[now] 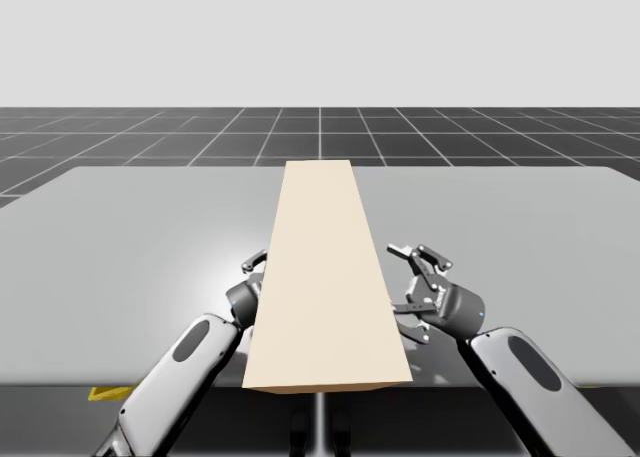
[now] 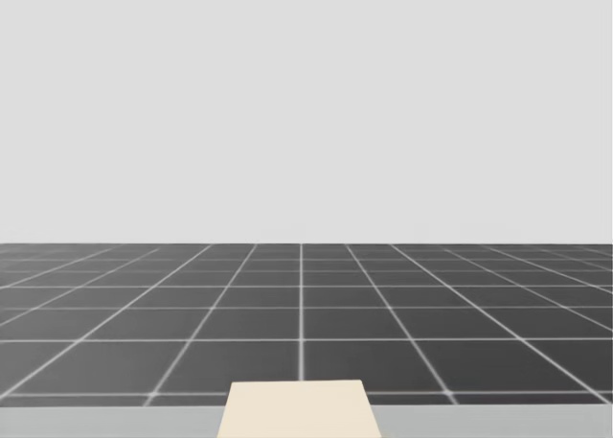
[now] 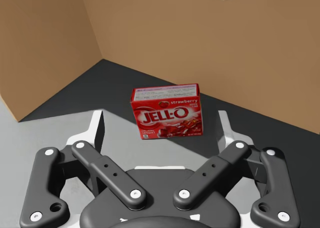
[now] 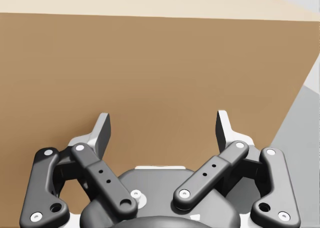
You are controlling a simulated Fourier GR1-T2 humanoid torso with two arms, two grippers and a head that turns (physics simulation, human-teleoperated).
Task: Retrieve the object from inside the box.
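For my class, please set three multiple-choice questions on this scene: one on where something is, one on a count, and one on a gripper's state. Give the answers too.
1. Where is the red box relative to the cardboard box?
A. On top of it
B. Inside it, ahead of the left gripper
C. Under it

2. In the left wrist view, how many things lie inside the cardboard box?
A. None
B. One
C. Three

3. What state is the right gripper in?
A. Shut on the red box
B. Shut on a flap
C. Open, facing the cardboard box's outer side

Answers:
1 B: the left wrist view shows it standing within the brown sides.
2 B: the red box is the one thing there.
3 C: its fingers stand apart with nothing between them.
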